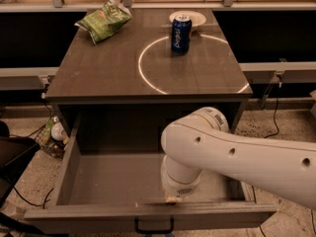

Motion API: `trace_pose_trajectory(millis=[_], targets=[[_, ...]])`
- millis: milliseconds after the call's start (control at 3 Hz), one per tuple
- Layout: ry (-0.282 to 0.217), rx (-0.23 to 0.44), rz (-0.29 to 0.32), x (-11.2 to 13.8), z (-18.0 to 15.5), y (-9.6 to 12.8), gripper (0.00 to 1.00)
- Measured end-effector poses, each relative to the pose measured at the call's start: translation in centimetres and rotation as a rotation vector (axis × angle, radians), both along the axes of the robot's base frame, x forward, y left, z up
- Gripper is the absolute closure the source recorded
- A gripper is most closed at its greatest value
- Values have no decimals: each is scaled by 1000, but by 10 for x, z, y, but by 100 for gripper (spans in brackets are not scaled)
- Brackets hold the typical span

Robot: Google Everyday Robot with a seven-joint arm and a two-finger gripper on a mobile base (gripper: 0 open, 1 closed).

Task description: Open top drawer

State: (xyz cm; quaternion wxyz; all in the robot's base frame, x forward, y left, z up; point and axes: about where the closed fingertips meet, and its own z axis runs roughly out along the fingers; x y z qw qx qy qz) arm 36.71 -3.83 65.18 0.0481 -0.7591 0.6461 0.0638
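The top drawer (69,169) of the grey cabinet stands pulled far out toward the camera, its deep plain grey box showing nothing inside. Its wide flat front (84,220) runs along the bottom edge of the view, with a small dark pull handle (154,227) at its middle. My white arm (237,154) reaches in from the right and bends down over the drawer. My gripper (173,199) sits at the top edge of the drawer front, just above the handle, mostly hidden under the round wrist.
On the cabinet top (113,68) are a green chip bag (103,19) at the back left, a blue can (181,34) and a white bowl (193,18) behind it. A bag and cables (52,135) lie on the floor at the left.
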Motion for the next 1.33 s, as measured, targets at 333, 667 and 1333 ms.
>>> trace_pose_trajectory(millis=[333, 667, 1333], targets=[[-1, -2, 1, -1, 0, 0, 61], [-3, -4, 2, -1, 1, -1, 37], [-6, -8, 3, -2, 2, -1, 0]])
